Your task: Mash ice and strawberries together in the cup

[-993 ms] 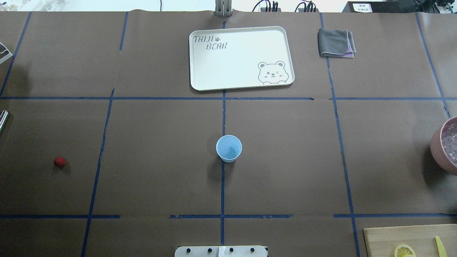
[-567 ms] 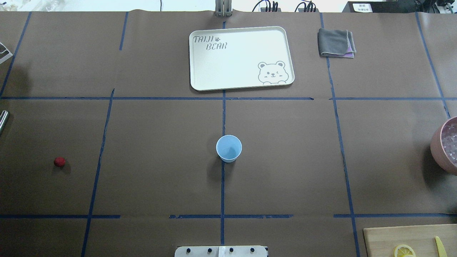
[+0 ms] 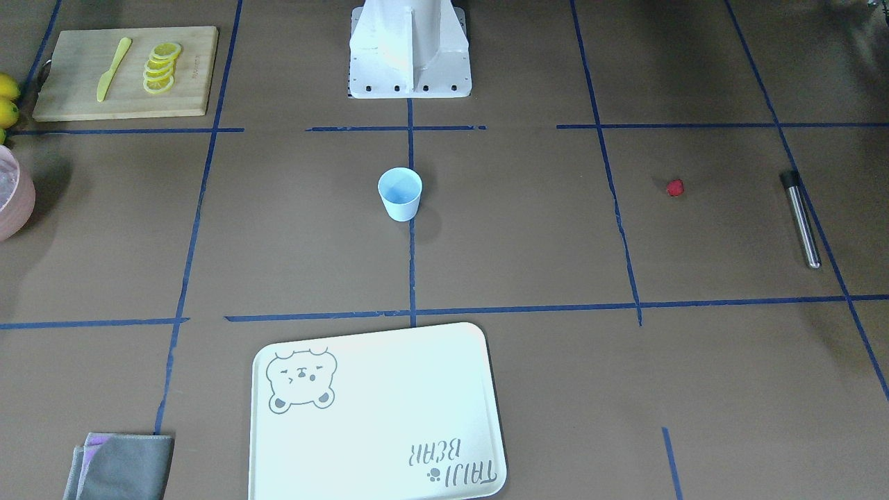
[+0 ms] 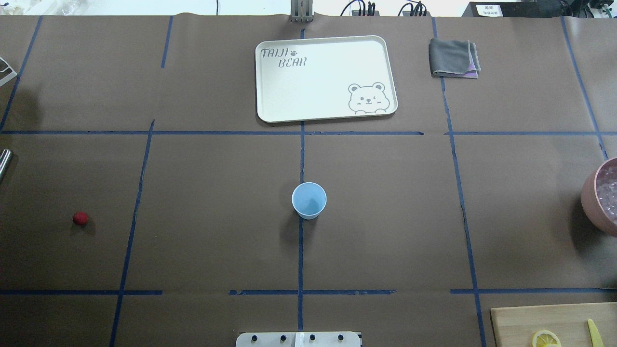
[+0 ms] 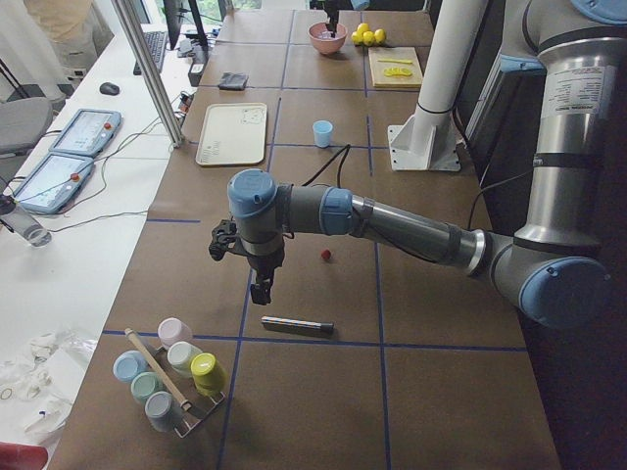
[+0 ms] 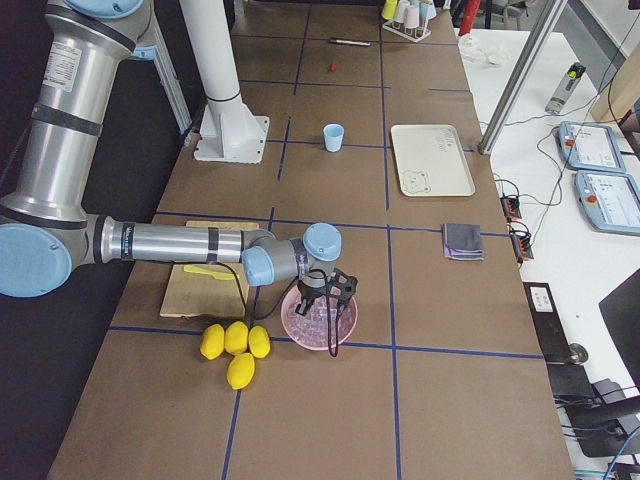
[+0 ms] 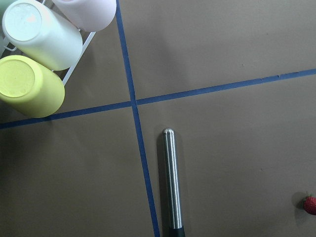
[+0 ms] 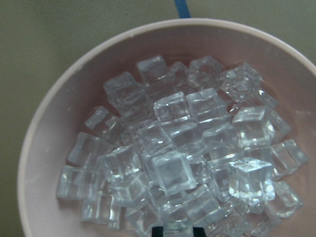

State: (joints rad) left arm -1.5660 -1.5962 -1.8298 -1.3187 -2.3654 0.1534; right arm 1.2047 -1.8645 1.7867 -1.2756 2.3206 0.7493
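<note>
Now | right hand (image 8: 177,231) mostly closed, low over ice (image 8: 173,163) in pink bowl (image 8: 44,128), far right | left hand (image 5: 261,284) above metal stick (image 7: 172,182), cannot tell if spread | cup (image 4: 309,200) mid tabletop (image 4: 385,217), strawberry (image 4: 80,218) far left | I should pinch one top cube, squarely and gently.

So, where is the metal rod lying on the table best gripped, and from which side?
Grip the metal rod at the middle of its steel shaft, coming straight down from above. It lies flat on the table, long and thin, so jaws closing across its narrow width would probably hold it best.
</note>
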